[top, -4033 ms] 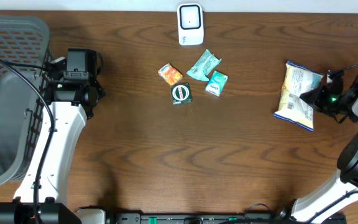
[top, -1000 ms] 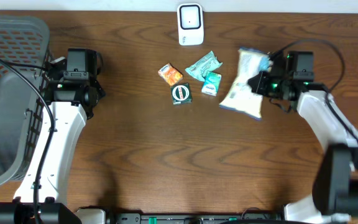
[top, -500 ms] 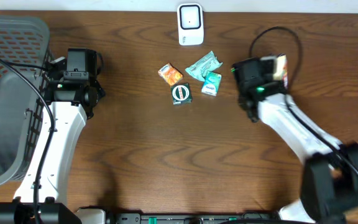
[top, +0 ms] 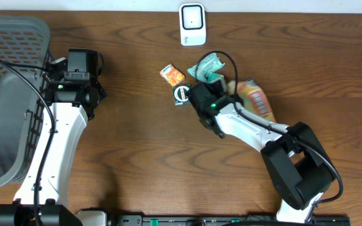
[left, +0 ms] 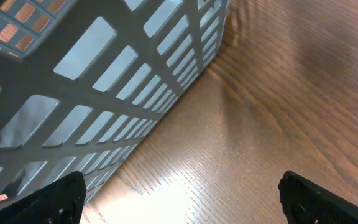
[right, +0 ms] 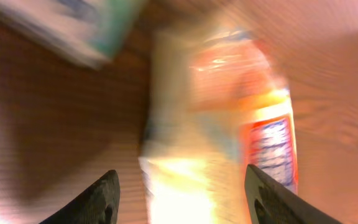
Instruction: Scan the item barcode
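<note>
Overhead: the chip bag is lying mid-table beside the packets, short of the scanner at the far edge. The right arm is crowding the packets and may scatter them. Earlier, the bag was gripped.
Left wrist: the left gripper is standing wide, empty.
Right wrist: the right gripper is standing parted, bag loose.

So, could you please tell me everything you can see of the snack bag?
The snack bag is a crinkly, glossy packet, pale yellow and orange with a red-edged label panel. It lies on the table, right of the small teal packets, its lower left edge hidden by the right arm. Blur hides its print.
</note>
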Controlling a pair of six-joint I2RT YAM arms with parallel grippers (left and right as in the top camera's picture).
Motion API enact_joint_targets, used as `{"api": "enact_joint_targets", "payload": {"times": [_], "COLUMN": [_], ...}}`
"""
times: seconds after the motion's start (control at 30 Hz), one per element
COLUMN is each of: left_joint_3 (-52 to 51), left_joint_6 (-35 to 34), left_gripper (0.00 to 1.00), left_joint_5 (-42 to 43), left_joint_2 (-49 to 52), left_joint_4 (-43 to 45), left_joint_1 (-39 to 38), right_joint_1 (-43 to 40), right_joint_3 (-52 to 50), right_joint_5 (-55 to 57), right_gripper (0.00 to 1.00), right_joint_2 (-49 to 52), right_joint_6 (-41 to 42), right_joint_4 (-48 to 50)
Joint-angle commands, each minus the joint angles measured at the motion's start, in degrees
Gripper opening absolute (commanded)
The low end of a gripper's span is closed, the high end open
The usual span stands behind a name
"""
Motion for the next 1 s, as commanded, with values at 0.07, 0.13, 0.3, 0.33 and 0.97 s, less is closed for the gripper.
{"api": "enact_joint_targets", "payload": {"times": [0.07, 0.13, 0.3, 0.33, 0.97], "left_joint_3": [-0.15, -0.15, -0.15, -0.15, -0.15], "left_joint_6": [0.74, 0.74, 0.74, 0.74, 0.74], "left_gripper": [0.98, 0.98, 0.98, 0.98, 0.98], "left_joint_5": [-1.38, -1.38, -1.38, -1.38, -1.36], "left_joint_2": [0.39, 0.39, 0.39, 0.39, 0.39], "left_joint_4": [-0.13, -0.13, -0.13, -0.13, -0.13], "left_joint_1": [0.24, 0.24, 0.24, 0.24, 0.24], "right_joint_1": [-1.42, -3.13, -10.82, -12.74, -26.40], "right_joint_3": [11.96, 17.40, 24.98, 24.98, 4.31], "right_joint_5": [-7.04, -7.06, -7.48, -8.92, -44.81], "right_gripper": [0.62, 0.63, 0.81, 0.83, 0.40], "right_joint_2": [-0.42, -0.42, -0.42, -0.42, 0.13], "right_joint_6": [0.39, 0.13, -2.69, -4.00, -13.03], "right_joint_4": [-7.19, -11.91, -20.17, -21.24, -10.12]}}
